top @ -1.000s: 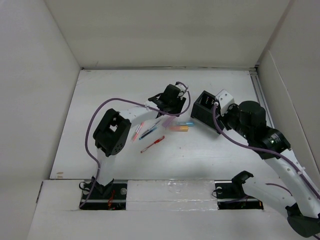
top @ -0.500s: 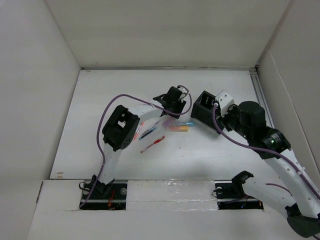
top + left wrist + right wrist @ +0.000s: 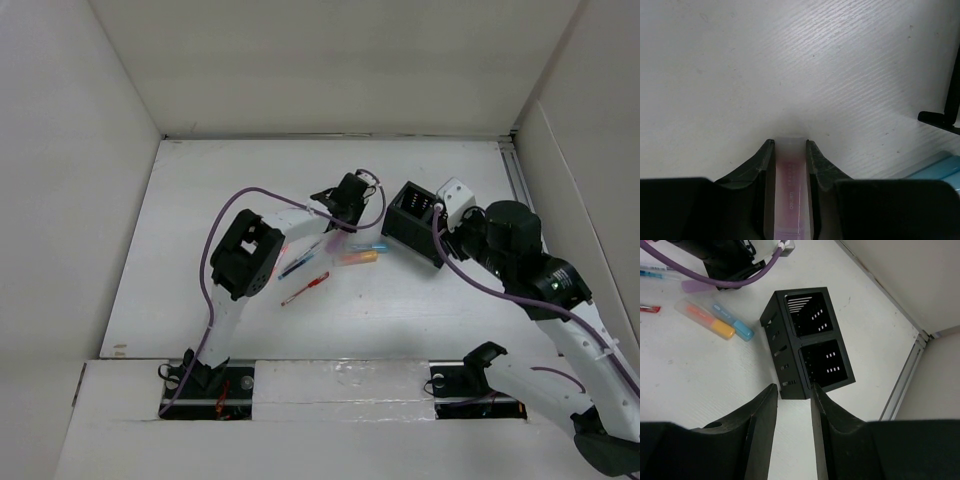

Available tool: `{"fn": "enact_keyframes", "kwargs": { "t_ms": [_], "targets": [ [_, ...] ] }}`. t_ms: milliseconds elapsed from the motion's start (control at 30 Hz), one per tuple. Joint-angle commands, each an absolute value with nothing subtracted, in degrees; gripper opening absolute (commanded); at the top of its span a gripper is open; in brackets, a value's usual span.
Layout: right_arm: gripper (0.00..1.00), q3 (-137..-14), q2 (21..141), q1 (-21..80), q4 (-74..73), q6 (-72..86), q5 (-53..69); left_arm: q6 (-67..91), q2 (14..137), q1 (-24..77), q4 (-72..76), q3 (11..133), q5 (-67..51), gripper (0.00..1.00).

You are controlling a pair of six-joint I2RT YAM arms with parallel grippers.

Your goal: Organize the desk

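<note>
The white desk (image 3: 420, 300) holds a black two-compartment organizer box (image 3: 412, 222), also seen in the right wrist view (image 3: 807, 340). My left gripper (image 3: 345, 203) is low over the desk just left of the box. It is shut on a pink-purple highlighter (image 3: 789, 190), whose end reaches the desk surface (image 3: 790, 60). The highlighter's other end pokes out under the left gripper in the right wrist view (image 3: 694, 286). My right gripper (image 3: 794, 390) is open and empty. It hovers over the near right corner of the box, not touching it.
An orange highlighter (image 3: 357, 257) and a blue highlighter (image 3: 373, 246) lie side by side left of the box, also seen in the right wrist view (image 3: 705, 320). A red pen (image 3: 305, 288) and a blue pen (image 3: 300, 264) lie further left. White wall panels (image 3: 330, 60) enclose the desk.
The left arm's elbow has swung right and the left gripper has edged right toward the box, and has closed on the highlighter. The right arm has drawn back slightly to the right.
</note>
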State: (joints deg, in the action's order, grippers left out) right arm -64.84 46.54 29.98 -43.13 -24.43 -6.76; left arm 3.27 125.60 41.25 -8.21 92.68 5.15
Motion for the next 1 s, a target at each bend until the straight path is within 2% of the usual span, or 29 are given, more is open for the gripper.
{"fn": "enact_keyframes", "kwargs": {
  "t_ms": [0, 300, 533, 767, 967],
  "targets": [
    [0.38, -67.59, 46.23, 29.62, -42.63, -24.34, -6.24, 2.81, 122.97, 41.22, -9.67, 95.10, 8.70, 0.00],
    [0.39, -63.55, 44.91, 29.62, -40.78, -23.29, -5.62, 6.41, 109.44, 40.17, -12.66, 106.34, 8.53, 0.00],
    [0.39, -63.63, 43.16, 29.62, -40.52, -21.80, -9.83, 16.43, 101.96, 43.05, -3.09, 107.32, 0.37, 0.00],
    [0.39, -68.11, 39.03, 29.62, -38.77, -19.52, -11.34, 21.96, 106.85, 47.20, 14.83, 107.57, -2.72, 0.00],
    [0.41, -68.64, 35.60, 29.62, -38.05, -17.76, -8.96, 26.28, 118.10, 47.20, 18.63, 116.27, -6.41, 0.01]
  ]
}}
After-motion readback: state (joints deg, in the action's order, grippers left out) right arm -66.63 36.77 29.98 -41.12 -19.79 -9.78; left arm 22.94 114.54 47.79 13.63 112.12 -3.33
